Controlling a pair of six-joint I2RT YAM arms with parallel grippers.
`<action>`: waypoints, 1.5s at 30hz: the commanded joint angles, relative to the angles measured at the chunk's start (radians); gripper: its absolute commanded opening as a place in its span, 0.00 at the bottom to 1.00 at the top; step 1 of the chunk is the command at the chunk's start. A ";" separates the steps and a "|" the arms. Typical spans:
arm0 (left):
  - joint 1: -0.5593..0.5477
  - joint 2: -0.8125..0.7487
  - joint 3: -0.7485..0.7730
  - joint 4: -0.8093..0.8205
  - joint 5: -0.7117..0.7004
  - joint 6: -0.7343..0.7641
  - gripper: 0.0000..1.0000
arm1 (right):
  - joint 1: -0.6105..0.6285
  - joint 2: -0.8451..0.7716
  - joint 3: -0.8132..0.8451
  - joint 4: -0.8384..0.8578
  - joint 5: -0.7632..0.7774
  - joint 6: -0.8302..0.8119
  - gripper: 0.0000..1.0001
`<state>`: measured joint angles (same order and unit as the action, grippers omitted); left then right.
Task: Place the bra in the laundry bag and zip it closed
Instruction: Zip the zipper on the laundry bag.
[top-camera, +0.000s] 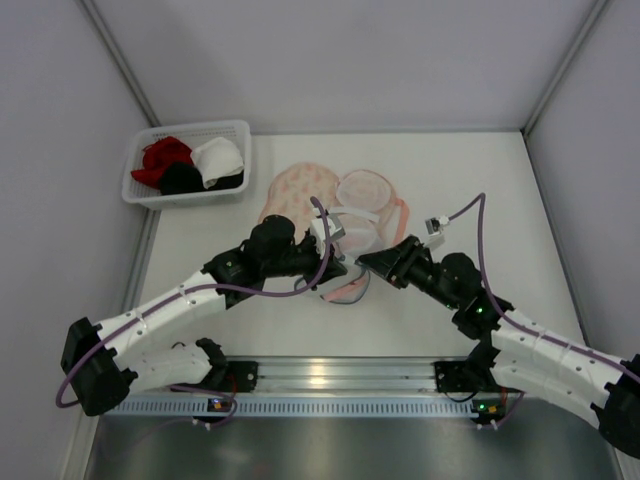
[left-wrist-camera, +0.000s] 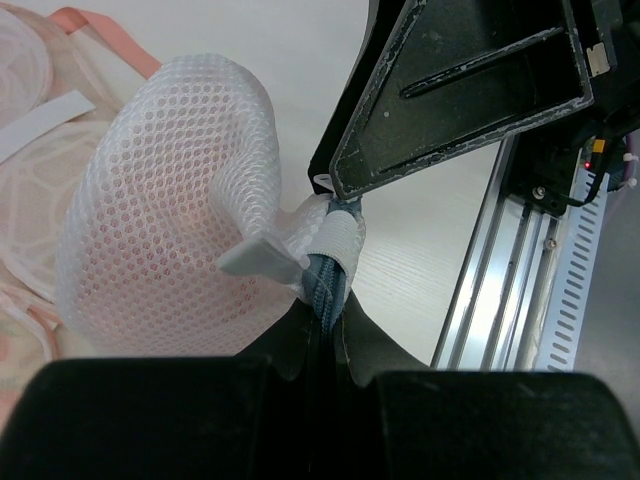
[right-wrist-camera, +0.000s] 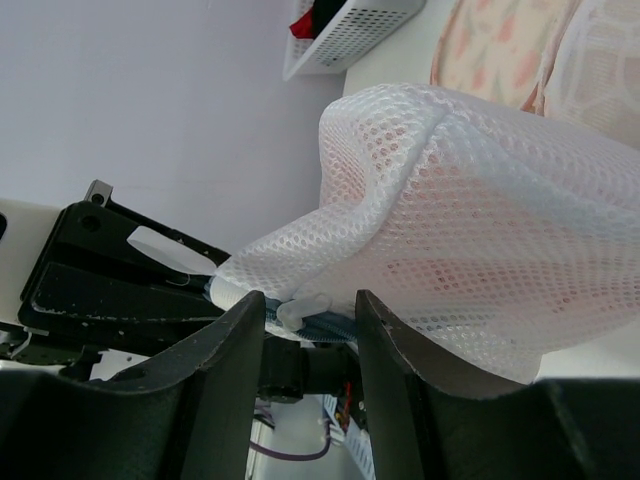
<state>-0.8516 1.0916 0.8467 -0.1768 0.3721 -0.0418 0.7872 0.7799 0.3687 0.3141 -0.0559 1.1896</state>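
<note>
**Left tool** (left-wrist-camera: 328, 322): fingers pressed together, pinching the blue-grey zip tape (left-wrist-camera: 328, 278) at the rim of the bag; grip looks firm.

**Right tool** (right-wrist-camera: 310, 322): fingers spread, straddling a small white piece (right-wrist-camera: 305, 310) on the same tape, directly opposite the left tool; not seen to touch it; whether it is the slider cannot be told; a flat white tab (left-wrist-camera: 262, 258) juts out just beside.

**Round dome-shaped laundry bag of white honeycomb mesh** (right-wrist-camera: 450, 200): bulging from both tools, mid-table toward the near edge; a separate peach floral item (top-camera: 295, 195) seems to lie flat beyond, toward the far edge.

**Soft pale pink bra** (left-wrist-camera: 150, 250): only a pink tint through the mesh; judged to be inside the bag already.

**White slotted plastic basket** (top-camera: 140, 190): far left corner of the pale table (top-camera: 450, 310); holds red, black and white garments (top-camera: 190, 165).

**Step in hand:** zipping, loading judged complete; how far the zip has run is hidden.

**Next move calls for:** right tool closing on the pull and drawing it along the rim; left tool anchoring the tape taut.
</note>
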 joint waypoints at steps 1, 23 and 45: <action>-0.004 -0.006 -0.003 0.089 0.002 0.017 0.00 | -0.008 -0.002 0.050 0.034 -0.012 -0.008 0.43; -0.014 0.004 -0.009 0.088 -0.004 0.025 0.00 | -0.016 -0.039 0.041 0.068 0.021 0.004 0.28; -0.015 -0.018 0.002 0.092 -0.053 -0.042 0.00 | -0.016 -0.033 0.047 0.007 0.051 -0.139 0.00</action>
<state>-0.8639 1.0985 0.8463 -0.1726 0.3370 -0.0490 0.7818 0.7559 0.3687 0.3279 -0.0444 1.1278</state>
